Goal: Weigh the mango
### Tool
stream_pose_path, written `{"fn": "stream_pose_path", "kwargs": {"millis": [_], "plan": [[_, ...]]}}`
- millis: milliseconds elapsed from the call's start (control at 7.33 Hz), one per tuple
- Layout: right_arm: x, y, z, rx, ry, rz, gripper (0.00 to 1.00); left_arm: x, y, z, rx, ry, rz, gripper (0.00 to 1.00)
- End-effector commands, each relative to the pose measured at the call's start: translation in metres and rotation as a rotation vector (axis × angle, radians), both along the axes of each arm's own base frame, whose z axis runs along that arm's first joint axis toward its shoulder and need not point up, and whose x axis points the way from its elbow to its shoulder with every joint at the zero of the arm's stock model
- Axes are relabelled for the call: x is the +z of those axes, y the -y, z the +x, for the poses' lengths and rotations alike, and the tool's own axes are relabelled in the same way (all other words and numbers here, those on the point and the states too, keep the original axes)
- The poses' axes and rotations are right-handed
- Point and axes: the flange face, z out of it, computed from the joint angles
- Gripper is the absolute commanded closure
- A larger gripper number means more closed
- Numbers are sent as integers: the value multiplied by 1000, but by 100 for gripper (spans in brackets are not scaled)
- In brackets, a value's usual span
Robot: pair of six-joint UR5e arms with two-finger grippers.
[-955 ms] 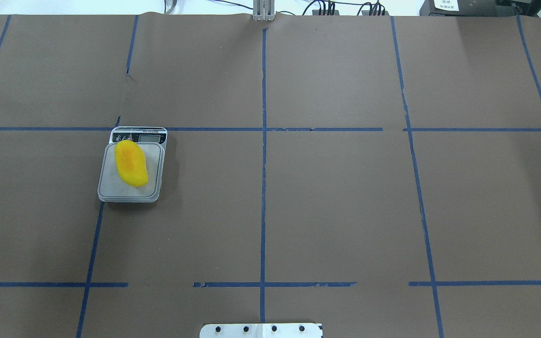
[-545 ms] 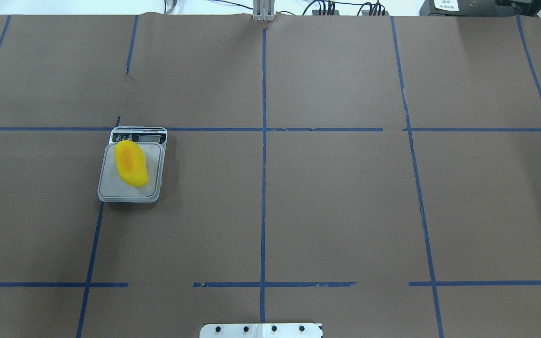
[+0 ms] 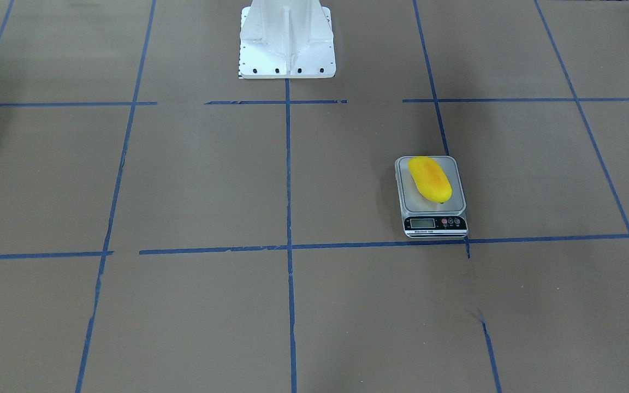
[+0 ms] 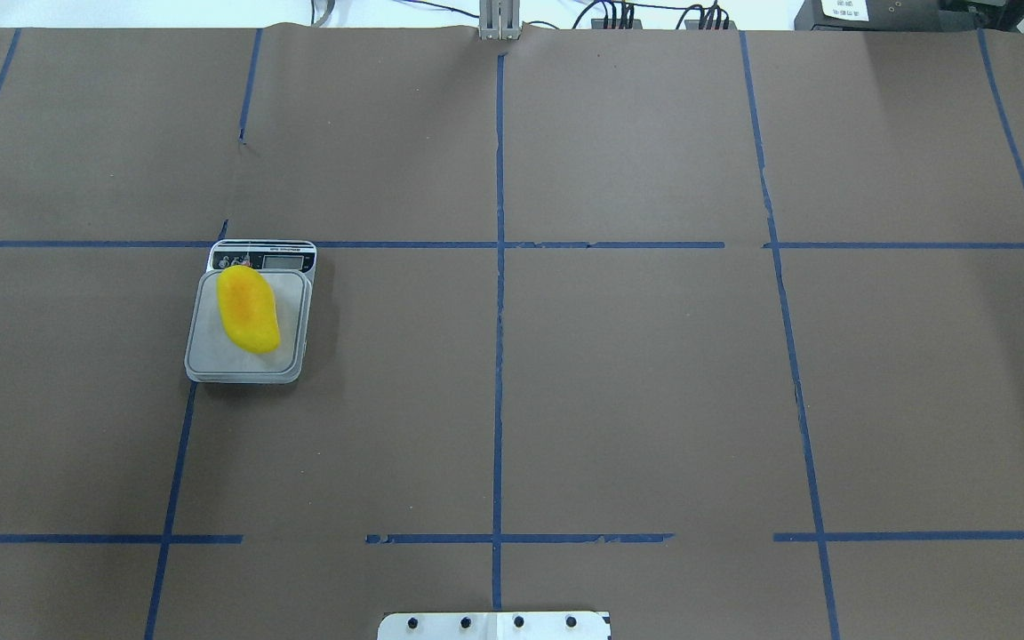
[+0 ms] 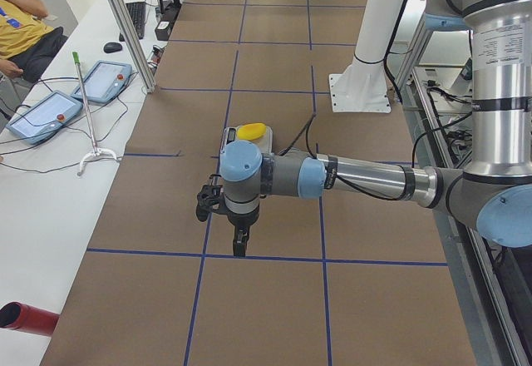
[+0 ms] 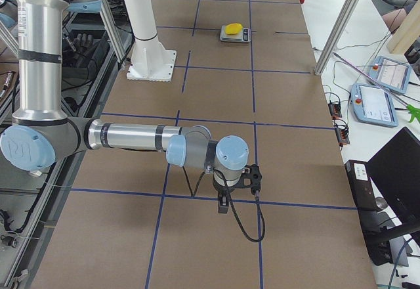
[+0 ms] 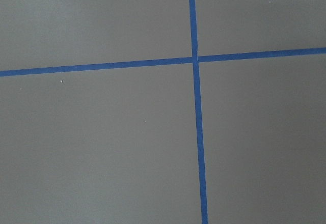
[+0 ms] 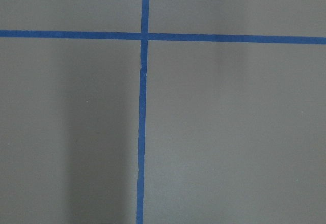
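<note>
Nothing's moved since a second ago: the mango [image 4: 248, 308] sits on the scale [image 4: 285, 356], well apart from both arms. Can't tell if the left jaws or right jaws are apart or together. Bare tabletop [image 4: 654, 400] all round them.

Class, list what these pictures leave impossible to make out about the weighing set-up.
1. Scale reading: digits too small, front-facing and overhead views.
2. Scale beneath the mango, exterior left view: partly behind left arm.
</note>
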Motion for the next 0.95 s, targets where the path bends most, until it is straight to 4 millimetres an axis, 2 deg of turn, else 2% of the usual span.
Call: {"fn": "stream_pose_path", "kwargs": {"millis": [0,818], "plan": [[0,-1,0,0,0,-1,0,1,0,0,3,2,2,0],[0,0,0,0,0,0,0,11,-4,-1,7,-7,-20,0]]}}
